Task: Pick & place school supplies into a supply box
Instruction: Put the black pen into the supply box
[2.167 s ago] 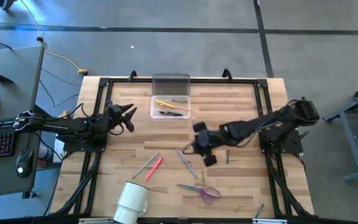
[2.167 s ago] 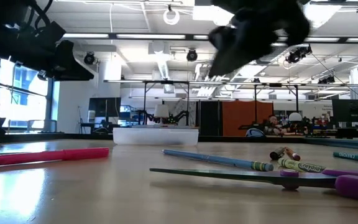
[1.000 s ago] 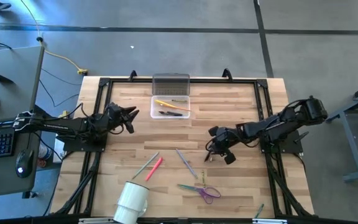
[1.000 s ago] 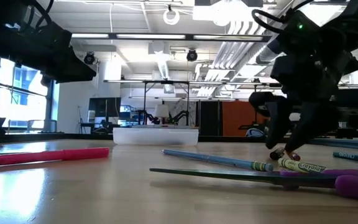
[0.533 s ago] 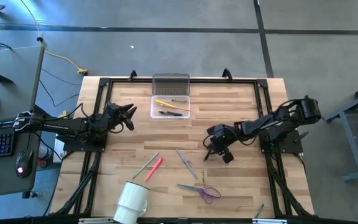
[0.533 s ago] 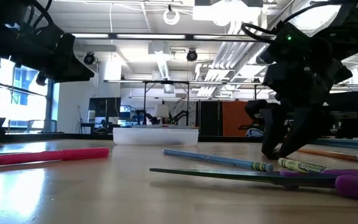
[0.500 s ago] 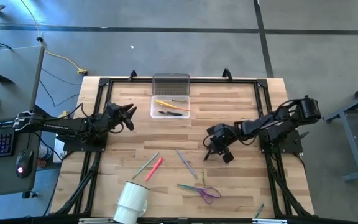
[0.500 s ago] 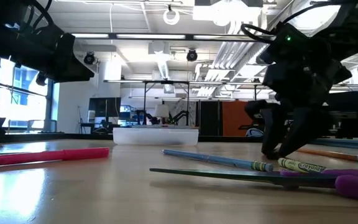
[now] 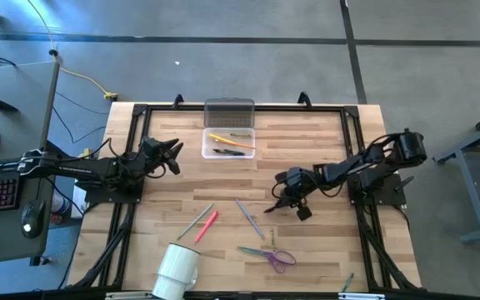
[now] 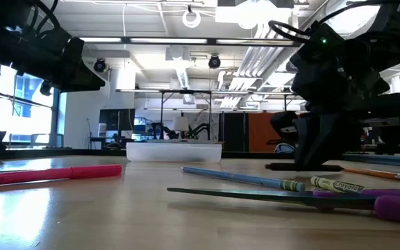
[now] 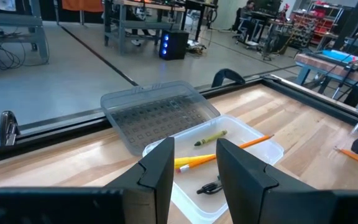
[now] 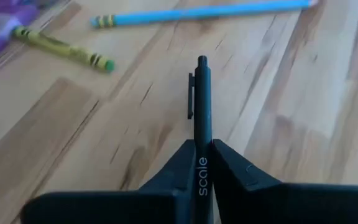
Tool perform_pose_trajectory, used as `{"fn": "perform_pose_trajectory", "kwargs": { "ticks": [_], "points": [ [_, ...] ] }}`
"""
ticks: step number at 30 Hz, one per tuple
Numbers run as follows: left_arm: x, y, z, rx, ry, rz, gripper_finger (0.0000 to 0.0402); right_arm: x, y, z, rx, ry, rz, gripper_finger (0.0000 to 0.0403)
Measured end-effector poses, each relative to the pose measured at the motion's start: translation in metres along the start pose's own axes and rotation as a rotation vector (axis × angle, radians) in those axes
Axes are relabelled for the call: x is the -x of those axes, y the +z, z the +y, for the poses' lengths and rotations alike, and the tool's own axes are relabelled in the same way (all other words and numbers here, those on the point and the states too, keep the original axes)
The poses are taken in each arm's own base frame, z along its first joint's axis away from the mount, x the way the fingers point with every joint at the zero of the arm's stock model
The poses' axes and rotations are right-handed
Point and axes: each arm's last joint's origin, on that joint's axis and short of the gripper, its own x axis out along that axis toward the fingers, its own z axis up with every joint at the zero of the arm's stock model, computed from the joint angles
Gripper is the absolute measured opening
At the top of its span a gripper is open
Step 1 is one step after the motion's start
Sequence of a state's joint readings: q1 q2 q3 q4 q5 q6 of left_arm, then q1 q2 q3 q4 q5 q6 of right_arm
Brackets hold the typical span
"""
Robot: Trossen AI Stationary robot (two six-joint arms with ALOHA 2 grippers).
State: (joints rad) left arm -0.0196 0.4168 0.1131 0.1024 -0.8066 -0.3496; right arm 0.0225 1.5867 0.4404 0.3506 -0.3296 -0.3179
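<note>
The supply box (image 9: 229, 143), a clear case with its ribbed lid (image 9: 229, 111) folded back, stands at the table's far middle with pencils inside (image 11: 194, 160). Loose supplies lie near the front: a pink pen (image 9: 207, 224), a blue pencil (image 9: 250, 217), a crayon (image 12: 61, 46) and purple-handled scissors (image 9: 272, 255). My right gripper (image 9: 287, 200) is low at the table's middle right, shut on a black pen (image 12: 201, 93). My left gripper (image 11: 194, 165) hovers open at the left, facing the box. My right gripper pinches the black pen's barrel (image 12: 202, 163) between its two fingers. The pen runs along the fingers, and its clip end (image 12: 192, 93) sticks out ahead toward the table's left. The pen lies level, close over the wood (image 10: 294, 167); whether it is lifted clear cannot be told.
A white cup (image 9: 176, 270) lies on its side at the front left. A green-grey pencil (image 9: 193, 222) lies beside the pink pen. Black frame rails (image 9: 132, 208) run along the table's edges. Bare wood stretches between the box and the loose supplies.
My right gripper has come down to the table over the black pen, shifted a little toward the right edge, and shut on the pen. My left arm has kept still.
</note>
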Motion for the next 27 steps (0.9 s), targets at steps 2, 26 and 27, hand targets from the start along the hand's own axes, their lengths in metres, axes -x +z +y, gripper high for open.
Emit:
{"fn": "perform_pose_trajectory", "kwargs": {
  "ticks": [2,26,27],
  "points": [
    [0.000,0.000,0.000,0.000,0.000,0.000,0.0156,-0.004,-0.001,-0.002,-0.015,-0.035,0.003,0.0044],
    [0.000,-0.001,0.000,-0.012,-0.008,0.015,0.0156,-0.052,0.010,-0.022,0.041,-0.108,-0.119,0.0061],
    [0.000,-0.002,0.000,-0.017,-0.006,0.020,0.0156,-0.053,0.013,-0.024,0.024,-0.117,-0.133,0.0052]
  ]
}}
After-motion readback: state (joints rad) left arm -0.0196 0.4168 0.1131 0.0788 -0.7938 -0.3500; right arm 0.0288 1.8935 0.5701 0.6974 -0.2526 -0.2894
